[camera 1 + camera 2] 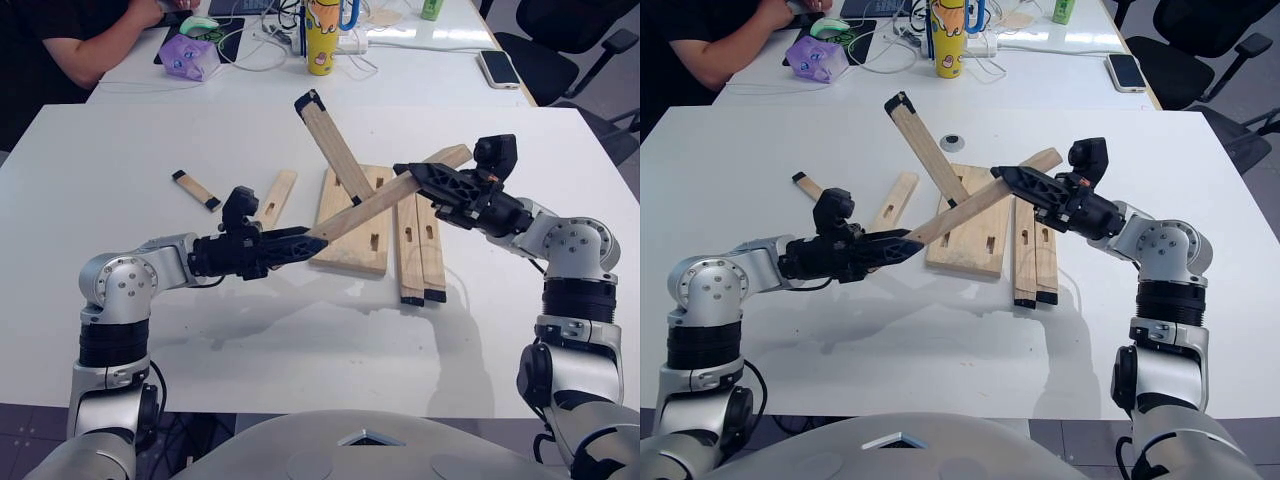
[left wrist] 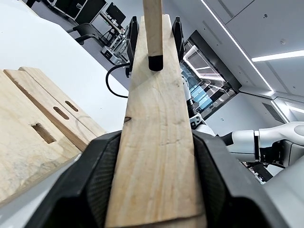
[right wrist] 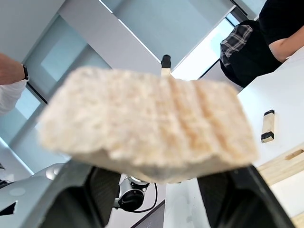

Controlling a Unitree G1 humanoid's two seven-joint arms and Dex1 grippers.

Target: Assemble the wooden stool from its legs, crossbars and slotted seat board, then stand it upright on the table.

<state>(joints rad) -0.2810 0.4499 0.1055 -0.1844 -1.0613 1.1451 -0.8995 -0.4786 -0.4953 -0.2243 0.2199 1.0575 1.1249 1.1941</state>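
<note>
A long wooden bar (image 1: 385,195) slants above the slotted seat board (image 1: 345,245), held at both ends. My left gripper (image 1: 316,237) is shut on its lower end, with the bar (image 2: 156,156) clamped between the dark jaws. My right gripper (image 1: 402,170) is shut on the upper end, whose end grain (image 3: 147,123) faces the wrist camera. A black-tipped leg (image 1: 330,145) rises steeply from the bar's middle; I cannot tell whether the two are joined. Two more legs (image 1: 420,250) lie along the board's right side.
A short black-ended crossbar (image 1: 195,189) and a plain wooden piece (image 1: 275,197) lie left of the board. On the table behind are a yellow cup (image 1: 321,38), a purple pouch (image 1: 188,56) and a phone (image 1: 497,67). An office chair (image 1: 575,50) stands at the far right.
</note>
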